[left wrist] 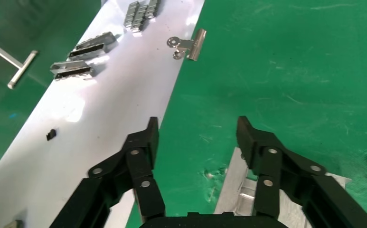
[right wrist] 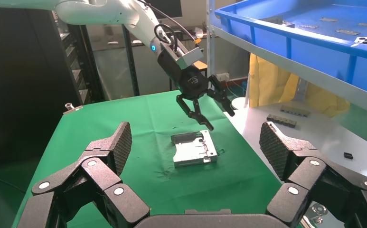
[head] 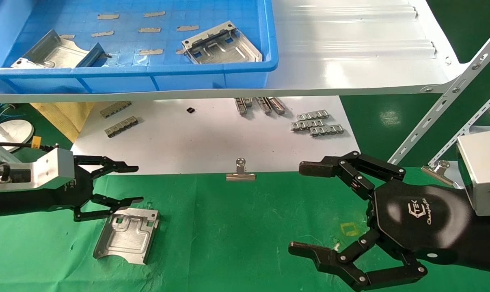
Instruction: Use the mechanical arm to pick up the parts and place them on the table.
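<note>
One silvery part lies flat on the green table at the left front; it also shows in the right wrist view and partly in the left wrist view. My left gripper hangs open and empty just above that part's far edge, not touching it; it is seen open in its own view and from afar. Two more parts lie in the blue bin on the shelf. My right gripper is open and empty over the table at the right.
A glossy white shelf carries the bin. Below it a white board holds grey clip strips. A silver binder clip sits at the board's front edge, another at the right. A slotted metal strut slants at the right.
</note>
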{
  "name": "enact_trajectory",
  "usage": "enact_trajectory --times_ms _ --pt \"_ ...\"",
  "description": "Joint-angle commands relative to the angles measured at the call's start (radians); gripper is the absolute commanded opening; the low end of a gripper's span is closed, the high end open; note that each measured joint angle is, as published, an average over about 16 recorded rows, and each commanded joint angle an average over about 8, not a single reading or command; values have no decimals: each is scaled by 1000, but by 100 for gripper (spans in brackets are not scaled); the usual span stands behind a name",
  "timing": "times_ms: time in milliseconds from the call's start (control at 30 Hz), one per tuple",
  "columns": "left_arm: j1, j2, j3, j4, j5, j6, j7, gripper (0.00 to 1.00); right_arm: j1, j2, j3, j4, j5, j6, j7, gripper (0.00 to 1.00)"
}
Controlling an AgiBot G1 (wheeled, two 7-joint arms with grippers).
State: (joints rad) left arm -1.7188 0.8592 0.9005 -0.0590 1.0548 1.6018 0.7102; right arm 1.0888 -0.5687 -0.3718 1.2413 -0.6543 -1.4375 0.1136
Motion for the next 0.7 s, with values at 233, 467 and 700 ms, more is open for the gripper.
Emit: enact_trajectory --times_ms 233,467,700 --pt "11 -5 -11 -11 -13 -1 -15 100 0 0 0 0 0 0 0 100" --pt "62 -25 -60 -108 -38 -9 -85 100 0 0 0 0 0 0 0 100" --pt "136 -53 -131 -250 -74 -21 -188 100 0 0 0 0 0 0 0 100"
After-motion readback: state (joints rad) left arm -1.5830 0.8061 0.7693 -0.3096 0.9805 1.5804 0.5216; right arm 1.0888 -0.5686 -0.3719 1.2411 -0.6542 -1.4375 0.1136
